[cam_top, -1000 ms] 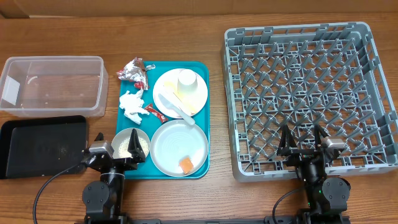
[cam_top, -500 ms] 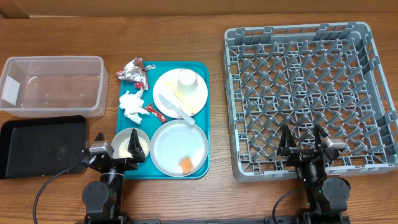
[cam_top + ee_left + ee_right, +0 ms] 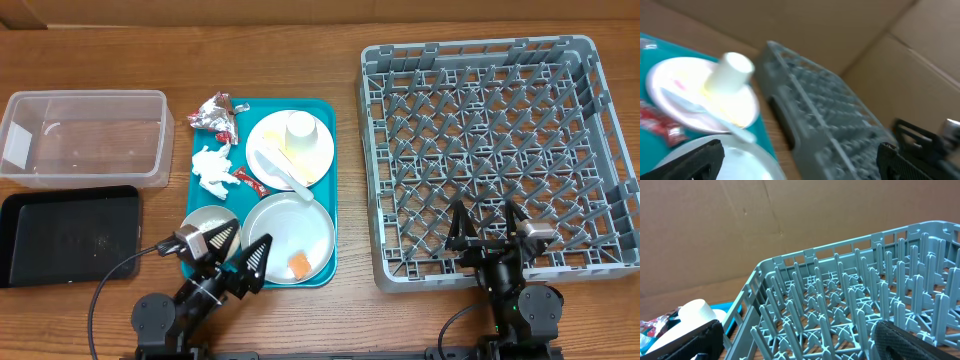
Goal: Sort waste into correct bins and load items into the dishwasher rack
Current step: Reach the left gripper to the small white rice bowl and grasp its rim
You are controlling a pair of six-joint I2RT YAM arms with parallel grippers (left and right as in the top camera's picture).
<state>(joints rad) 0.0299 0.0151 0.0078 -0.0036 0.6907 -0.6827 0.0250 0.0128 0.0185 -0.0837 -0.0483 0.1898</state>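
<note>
On the teal tray [image 3: 325,180] lie silver-and-red foil wrappers [image 3: 213,112], a white napkin [image 3: 210,165] and a small red packet [image 3: 240,178]. A white plate [image 3: 318,150] carries a white cup [image 3: 301,128] and white cutlery [image 3: 280,170]. A pale plate [image 3: 285,230] holds the orange cube [image 3: 300,264]. The rice bowl [image 3: 203,222] is partly hidden by my left gripper [image 3: 234,250], which is open and angled over the bowl and plate. My right gripper [image 3: 487,228] is open over the front edge of the grey rack [image 3: 495,150]. The blurred left wrist view shows the cup [image 3: 732,70] and the rack [image 3: 825,110].
A clear tub [image 3: 85,138] stands at the left with a black tray [image 3: 68,235] in front of it. The right wrist view looks across the rack's pegs [image 3: 850,300] towards the cup [image 3: 690,317]. A cardboard wall stands behind the table.
My left gripper has swung right and turned, from over the bowl's left edge to over the bowl and the front plate. The right arm has not moved.
</note>
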